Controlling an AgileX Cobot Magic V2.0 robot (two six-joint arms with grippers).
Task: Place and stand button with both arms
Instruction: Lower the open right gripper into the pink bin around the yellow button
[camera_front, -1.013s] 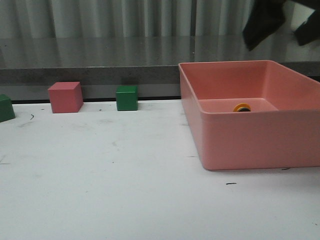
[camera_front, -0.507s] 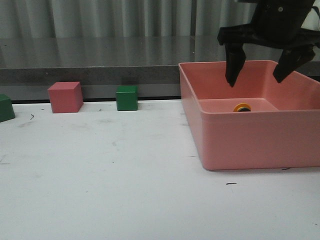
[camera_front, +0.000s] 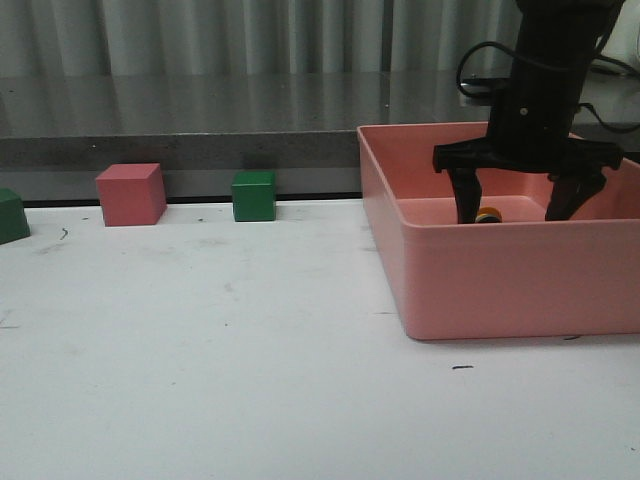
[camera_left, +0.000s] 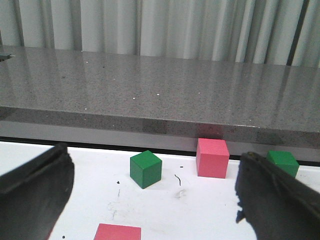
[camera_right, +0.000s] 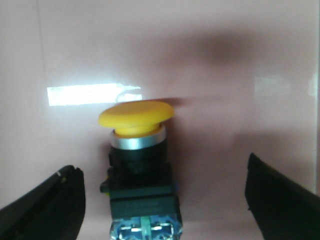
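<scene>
The button (camera_front: 488, 215) lies in the pink bin (camera_front: 500, 270), only its yellow cap showing over the near wall. My right gripper (camera_front: 510, 215) is open and lowered into the bin, with one finger beside the button and the other well to its right. In the right wrist view the button (camera_right: 142, 170) lies on the bin floor (camera_right: 225, 75) between the spread fingers of the right gripper (camera_right: 162, 200), untouched, its yellow cap away from the camera and its bluish base near. My left gripper (camera_left: 155, 200) is open and empty; it is out of the front view.
A pink cube (camera_front: 130, 194) and a green cube (camera_front: 254, 196) stand at the table's back, another green cube (camera_front: 10, 215) at the left edge. The left wrist view shows a green cube (camera_left: 146, 169), a pink cube (camera_left: 212, 158), a second green cube (camera_left: 282, 163) and a nearer pink cube (camera_left: 117, 232).
My right gripper has come down from above the bin into it, staying open, and now stands around the button. The button and cubes have not moved.
</scene>
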